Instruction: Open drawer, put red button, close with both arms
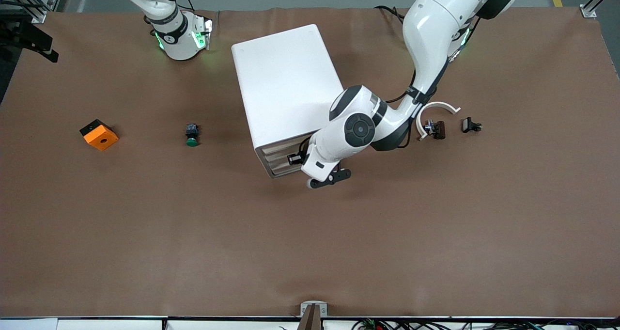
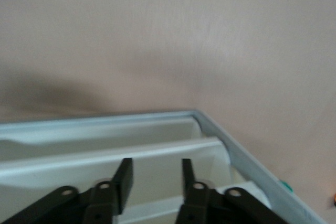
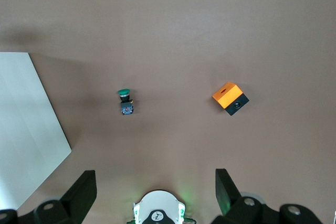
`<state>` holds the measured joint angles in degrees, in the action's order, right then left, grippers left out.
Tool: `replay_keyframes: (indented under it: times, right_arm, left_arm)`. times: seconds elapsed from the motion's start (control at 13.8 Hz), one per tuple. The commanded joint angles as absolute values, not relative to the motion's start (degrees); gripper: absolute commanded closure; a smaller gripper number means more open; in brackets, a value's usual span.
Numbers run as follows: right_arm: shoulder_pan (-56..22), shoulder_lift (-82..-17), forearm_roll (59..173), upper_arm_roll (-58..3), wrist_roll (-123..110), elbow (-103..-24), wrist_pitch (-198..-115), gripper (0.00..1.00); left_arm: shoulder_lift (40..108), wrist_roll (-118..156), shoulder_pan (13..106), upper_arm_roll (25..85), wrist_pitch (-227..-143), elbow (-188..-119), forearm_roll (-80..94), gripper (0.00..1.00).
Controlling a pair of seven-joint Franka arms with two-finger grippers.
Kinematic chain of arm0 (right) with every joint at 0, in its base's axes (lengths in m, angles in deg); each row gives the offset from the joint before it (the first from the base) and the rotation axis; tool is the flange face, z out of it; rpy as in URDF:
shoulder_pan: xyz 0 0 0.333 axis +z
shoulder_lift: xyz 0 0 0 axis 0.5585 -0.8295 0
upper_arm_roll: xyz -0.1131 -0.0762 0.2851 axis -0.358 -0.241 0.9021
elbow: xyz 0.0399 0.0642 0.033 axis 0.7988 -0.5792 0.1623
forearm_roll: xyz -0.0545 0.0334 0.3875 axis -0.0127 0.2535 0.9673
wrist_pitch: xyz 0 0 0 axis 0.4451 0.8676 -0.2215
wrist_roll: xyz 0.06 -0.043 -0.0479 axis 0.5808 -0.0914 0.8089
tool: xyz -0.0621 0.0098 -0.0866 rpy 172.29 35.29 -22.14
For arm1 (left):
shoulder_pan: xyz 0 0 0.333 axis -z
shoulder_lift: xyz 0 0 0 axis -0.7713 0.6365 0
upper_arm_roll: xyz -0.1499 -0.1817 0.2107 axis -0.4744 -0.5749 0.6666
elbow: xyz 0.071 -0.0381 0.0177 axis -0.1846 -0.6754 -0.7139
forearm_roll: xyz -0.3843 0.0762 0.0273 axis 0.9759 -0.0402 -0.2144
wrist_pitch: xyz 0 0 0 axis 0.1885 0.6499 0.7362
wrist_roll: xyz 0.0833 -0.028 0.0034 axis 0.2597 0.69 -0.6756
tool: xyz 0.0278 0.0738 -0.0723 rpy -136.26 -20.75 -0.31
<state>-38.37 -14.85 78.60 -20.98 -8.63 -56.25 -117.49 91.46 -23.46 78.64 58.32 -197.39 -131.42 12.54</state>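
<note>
The white cabinet (image 1: 286, 85) stands mid-table, its drawer fronts (image 1: 278, 158) facing the front camera. All three drawers look shut. My left gripper (image 1: 294, 159) is at the drawer fronts, open and empty. In the left wrist view its fingers (image 2: 124, 179) stand apart just before a white drawer lip (image 2: 131, 153) under the cabinet's top edge. A small button with a dark red cap (image 1: 438, 129) lies toward the left arm's end. My right gripper (image 3: 155, 182) is open, empty and high over the table; its fingers show at the top left of the front view.
A green-capped button (image 1: 192, 135) and an orange square block (image 1: 99, 134) lie toward the right arm's end; both show in the right wrist view (image 3: 126, 102) (image 3: 230, 98). A white curved piece (image 1: 436, 111) and a small black part (image 1: 471, 125) lie by the red button.
</note>
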Motion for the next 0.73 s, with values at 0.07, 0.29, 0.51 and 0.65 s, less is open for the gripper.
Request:
replay_keyframes:
  times: [0.07, 0.29, 0.51, 0.65]
  right_arm:
    - [-39.05, -12.91, 79.46, -20.68, -8.93, -58.46, -118.77, 0.0]
    - [-36.51, -13.0, 79.46, -24.62, -8.32, -58.46, -119.3, 0.0]
    - [-36.24, -13.0, 79.54, -24.55, -8.32, -58.55, -119.21, 0.0]
    - [-35.89, -13.0, 79.55, -24.55, -8.32, -58.55, -119.38, 0.0]
  left_arm:
    - [84.43, -20.89, 73.34, 58.97, -192.29, -131.7, 1.33, 0.0]
    - [76.78, -12.82, 67.98, 59.05, -181.15, -132.05, -0.37, 0.0]
    - [70.27, -2.62, 61.13, 58.97, -169.36, -132.14, -0.37, 0.0]
    - [66.32, 2.39, 56.47, 59.05, -164.25, -132.22, -0.55, 0.0]
